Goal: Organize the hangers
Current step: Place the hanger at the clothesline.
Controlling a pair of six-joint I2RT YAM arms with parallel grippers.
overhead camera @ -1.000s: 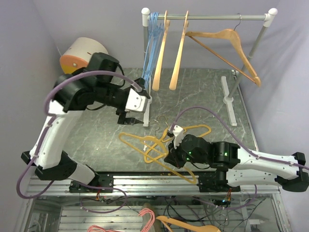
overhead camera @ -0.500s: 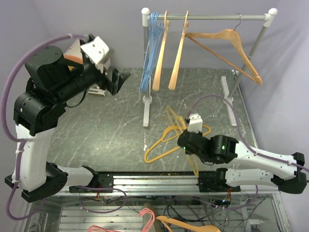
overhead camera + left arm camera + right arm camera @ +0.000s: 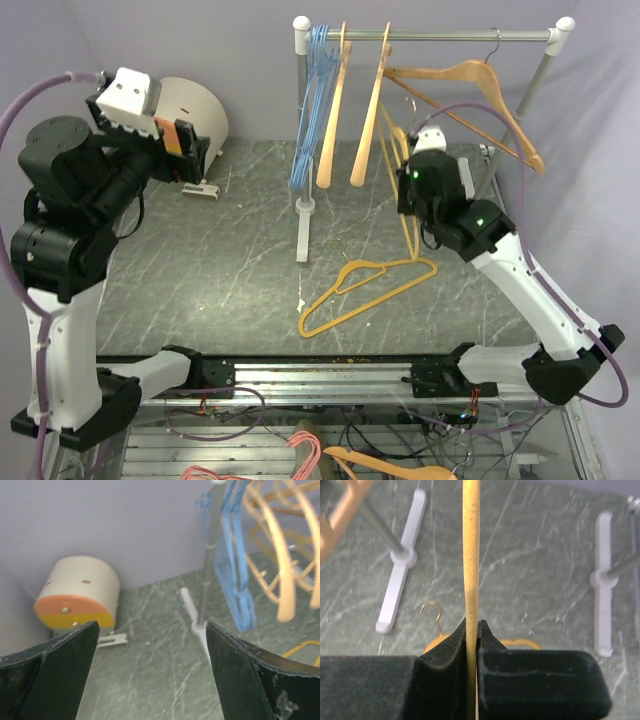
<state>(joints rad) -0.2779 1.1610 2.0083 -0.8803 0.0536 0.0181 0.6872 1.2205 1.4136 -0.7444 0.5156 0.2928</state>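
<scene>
At right gripper [image 3: 471,630], thin yellow hanger [image 3: 471,540]

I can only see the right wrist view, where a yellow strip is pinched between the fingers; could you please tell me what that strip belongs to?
Observer: It is part of a yellow hanger, held clear of the table by the right end effector, beside the rack and below its rail.
Operator: Thank you. What hangs on that rail?
Observer: A bunch of blue wire hangers, two wooden hangers seen edge-on, and a third wooden hanger hanging tilted.
Operator: And what is the left arm doing?
Observer: The left end effector is open and empty, high at the far left near a cream and orange drum.
</scene>
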